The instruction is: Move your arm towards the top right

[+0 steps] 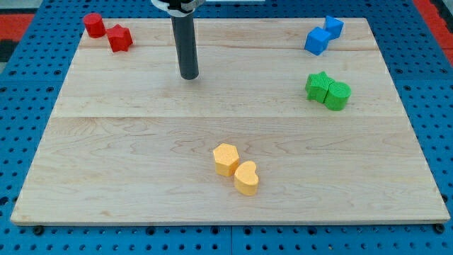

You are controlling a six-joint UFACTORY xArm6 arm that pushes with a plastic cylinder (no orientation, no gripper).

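My tip [189,76] rests on the wooden board [141,142] in its upper left-middle part. A red cylinder [94,25] and a red block [119,38] lie to the tip's left at the top left. Two blue blocks [317,41] [333,27] lie at the top right, far to the tip's right. A green star [319,86] and a green cylinder [337,95] touch each other below the blue ones. A yellow hexagon [226,159] and a yellow heart [246,177] sit together low in the middle. The tip touches no block.
The board lies on a blue pegboard table [28,106]. Red matting [21,18] shows at the view's top corners. The arm's white and dark mount [180,6] enters from the view's top.
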